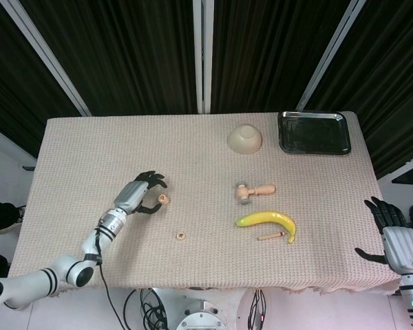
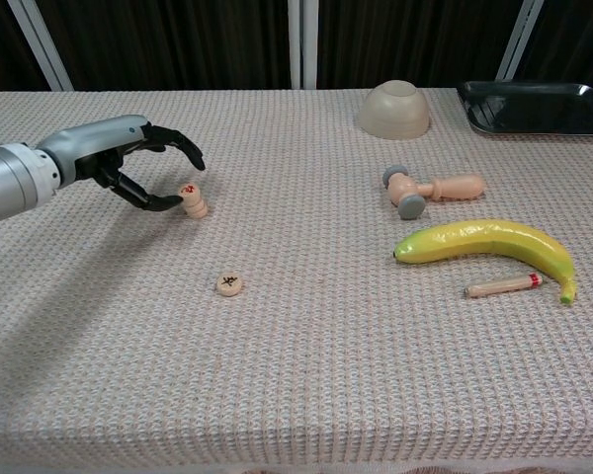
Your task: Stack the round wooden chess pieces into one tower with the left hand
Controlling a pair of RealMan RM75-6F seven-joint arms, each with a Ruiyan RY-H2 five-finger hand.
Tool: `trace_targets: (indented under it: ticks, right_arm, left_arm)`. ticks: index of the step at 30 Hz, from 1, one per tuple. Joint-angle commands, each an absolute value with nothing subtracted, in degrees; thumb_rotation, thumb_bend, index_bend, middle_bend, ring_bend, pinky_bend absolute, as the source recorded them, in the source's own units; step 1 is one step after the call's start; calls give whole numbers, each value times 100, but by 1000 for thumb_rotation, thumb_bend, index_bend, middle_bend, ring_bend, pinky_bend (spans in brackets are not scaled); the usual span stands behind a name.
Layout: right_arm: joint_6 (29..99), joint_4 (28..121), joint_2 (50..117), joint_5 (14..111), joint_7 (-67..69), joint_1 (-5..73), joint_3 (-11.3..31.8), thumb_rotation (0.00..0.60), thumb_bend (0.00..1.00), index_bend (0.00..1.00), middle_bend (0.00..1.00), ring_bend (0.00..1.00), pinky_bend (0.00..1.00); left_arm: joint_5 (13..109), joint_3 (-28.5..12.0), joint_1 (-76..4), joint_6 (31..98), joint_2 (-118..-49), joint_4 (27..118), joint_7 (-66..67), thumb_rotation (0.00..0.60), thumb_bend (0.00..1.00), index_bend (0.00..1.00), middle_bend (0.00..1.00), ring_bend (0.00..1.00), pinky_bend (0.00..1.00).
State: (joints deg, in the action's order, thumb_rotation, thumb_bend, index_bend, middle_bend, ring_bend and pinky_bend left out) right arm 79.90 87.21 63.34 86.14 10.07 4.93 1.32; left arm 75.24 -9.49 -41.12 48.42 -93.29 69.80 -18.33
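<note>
While left hand (image 2: 143, 163) cups leaning stack (image 2: 191, 200), cloth (image 1: 89, 148) holds bowl, tray, hammer, banana and stick.

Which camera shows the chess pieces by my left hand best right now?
The chest view: the leaning stack of chess pieces shows large, red mark visible, against the left hand fingertips. The head view shows only a small disc beside the fingers.

Four round wooden chess pieces, three of them stacked. Piece with red character, on top of leaning stack, face up. Flat piece (image 2: 229, 284) with dark character, face up, nearer the table's front edge, well apart.
</note>
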Motion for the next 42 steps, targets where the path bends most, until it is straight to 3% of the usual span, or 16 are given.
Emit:
trace_targets:
  ticks: [1, 13, 42]
  right_arm:
    - [7994, 8735, 6332, 8624, 996, 495, 130, 600, 3, 0, 0, 0, 0]
    - [7932, 8674, 6362, 8578, 1004, 513, 136, 600, 3, 0, 0, 0, 0]
    - [7936, 8661, 6357, 8554, 1011, 509, 145, 600, 3, 0, 0, 0, 0]
  left_arm:
    - [7522, -973, -4146, 4842, -9369, 6965, -1830, 600, 312, 272, 118, 0, 0]
    - [7473, -1027, -3961, 5385, -9258, 7387, -1322, 600, 309, 273, 118, 0, 0]
    - [7225, -1090, -4096, 4985, -9618, 6844, -1461, 600, 306, 270, 117, 0, 0]
